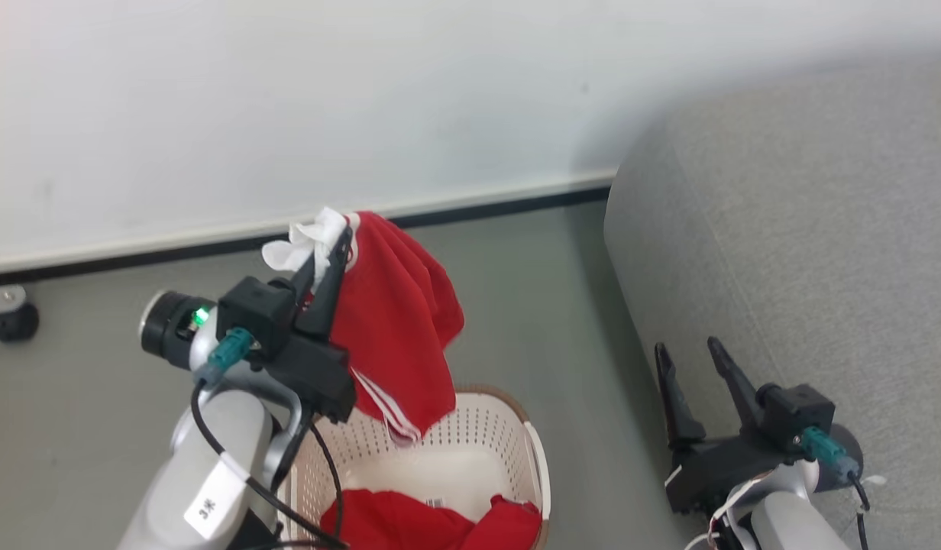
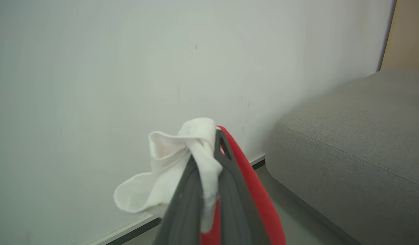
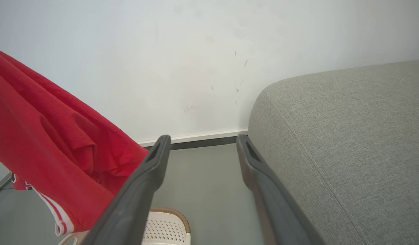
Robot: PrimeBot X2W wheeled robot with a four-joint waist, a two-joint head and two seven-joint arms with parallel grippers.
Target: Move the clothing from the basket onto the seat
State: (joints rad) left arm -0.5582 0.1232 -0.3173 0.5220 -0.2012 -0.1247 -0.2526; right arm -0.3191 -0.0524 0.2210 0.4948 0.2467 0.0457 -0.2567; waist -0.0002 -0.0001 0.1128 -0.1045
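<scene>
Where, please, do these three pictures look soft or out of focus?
Head view: the seat's far part looks soft, while the basket's holes are crisp. Left wrist view: the left end effector and the garment it pinches are blurred near the lens. Right wrist view: the seat's weave is sharp; the right end effector softens toward the bottom edge.

Red, white-striped garment [image 1: 398, 328]; cream, hole-dotted, brown-rimmed basket [image 1: 486, 428]; grey woven seat [image 1: 806, 267]

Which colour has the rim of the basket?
Brown rim on the cream basket; the right wrist view shows it best.
</scene>
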